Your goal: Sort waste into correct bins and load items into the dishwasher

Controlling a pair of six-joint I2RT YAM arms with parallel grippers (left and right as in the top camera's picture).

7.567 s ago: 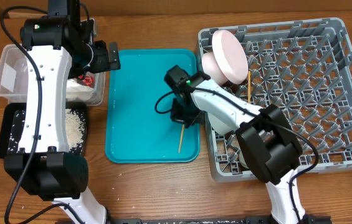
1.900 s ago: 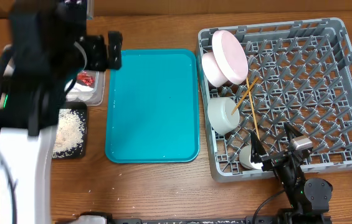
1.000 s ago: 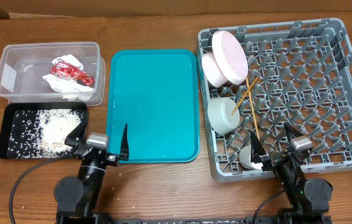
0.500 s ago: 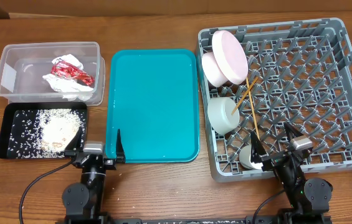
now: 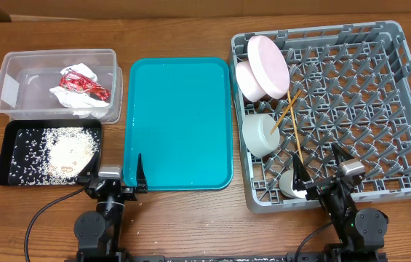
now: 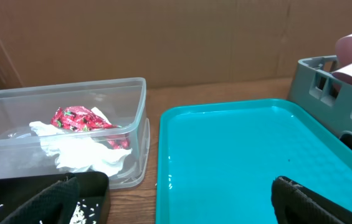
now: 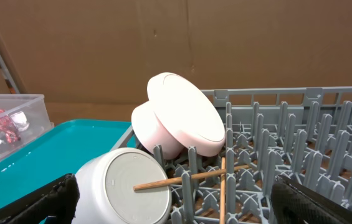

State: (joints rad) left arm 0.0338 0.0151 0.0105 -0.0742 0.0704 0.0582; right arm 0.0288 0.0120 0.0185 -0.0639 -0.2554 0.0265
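Your left gripper sits at the near table edge, fingers spread wide with nothing between them. Just ahead of its left finger lies the black tray, scattered with rice grains. Beyond that stands the clear tub, holding the crumpled napkin and red wrapper. The teal tray stretches ahead of its right finger.

Your right gripper is also spread wide and holds nothing. Its fingers reach over the near edge of the grey rack. The small cup is just beside its left finger. The bowl lies on its side ahead of that finger. Two chopsticks cross on the pegs ahead. Beyond them, the smaller plate and larger plate lean on edge.
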